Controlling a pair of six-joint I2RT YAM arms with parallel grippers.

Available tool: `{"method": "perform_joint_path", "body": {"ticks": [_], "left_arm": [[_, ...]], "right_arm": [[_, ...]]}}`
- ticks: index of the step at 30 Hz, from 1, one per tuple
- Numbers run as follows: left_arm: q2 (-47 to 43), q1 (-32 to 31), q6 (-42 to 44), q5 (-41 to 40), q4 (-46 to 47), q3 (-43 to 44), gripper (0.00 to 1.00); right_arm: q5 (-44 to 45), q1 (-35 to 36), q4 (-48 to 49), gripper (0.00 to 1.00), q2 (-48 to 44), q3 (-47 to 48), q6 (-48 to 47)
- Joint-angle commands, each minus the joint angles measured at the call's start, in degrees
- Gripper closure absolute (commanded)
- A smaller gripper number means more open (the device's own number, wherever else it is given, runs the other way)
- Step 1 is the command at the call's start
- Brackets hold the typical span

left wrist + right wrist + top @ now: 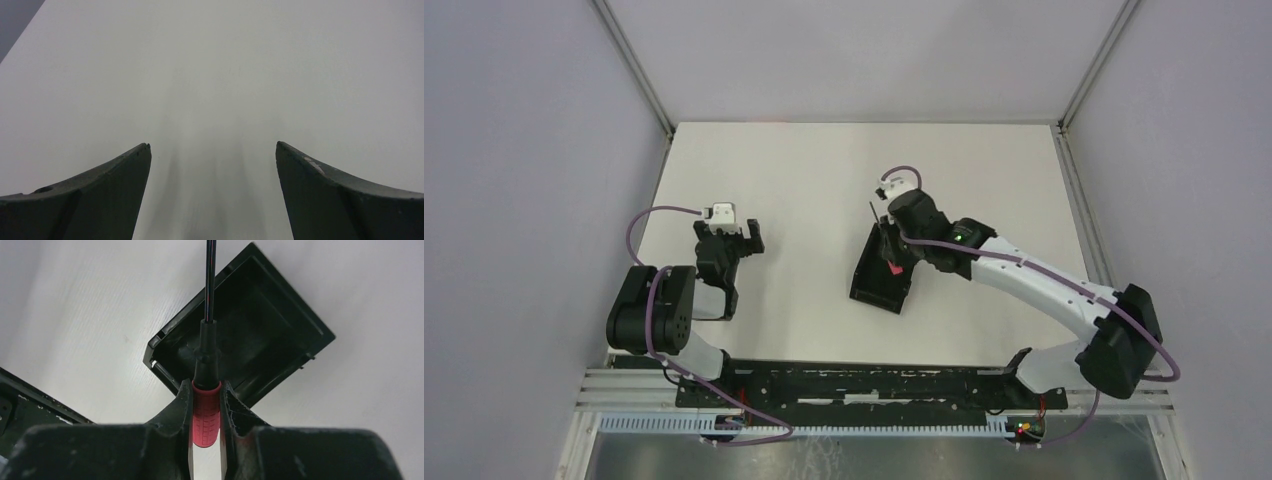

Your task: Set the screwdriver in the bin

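The right claw (206,390) clamps the screwdriver (206,415) by its red handle, shaft toward 12 o'clock above the black bin (270,325), apparently so a release drops it inside; the left claw (212,147), at the bin's 9 o'clock, gapes empty.

No legible text, label, brand, number or sign in any view; the faint white mark (313,164) on one left gripper (212,146) finger (350,200) is unreadable.

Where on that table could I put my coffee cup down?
The far strip of the table, past the left gripper and the bin, is bare, and so is the middle between those two. It is crowded at the bin, where the right gripper holds the screwdriver over it.
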Motion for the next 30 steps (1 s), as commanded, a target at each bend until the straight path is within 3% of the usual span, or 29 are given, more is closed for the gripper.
{"method": "perform_joint_path", "body": {"ticks": [1,12,17,27,30], "left_arm": [[-0.9,0.1,-1.9,0.6,1.5,0.5,0.0],[-0.9,0.1,-1.8,0.6,1.5,0.5,0.0],[-0.9,0.1,-1.9,0.6,1.5,0.5,0.0],[-0.9,0.1,-1.9,0.6,1.5,0.5,0.0],[-0.9,0.1,-1.9,0.6,1.5,0.5,0.0]], "right_arm": [[6.0,3.0,5.1,1.0,3.2,-2.5,5.6],[4.8,4.4,11.5,1.0,9.2,-7.0,7.2],[7.0,4.4,11.0,0.57,9.8,-6.3,7.4],[9.1,4.4,10.3,0.27,5.1,-1.9,5.2],[9.9,4.4,9.9,0.03,3.5,0.0,3.5]]}}
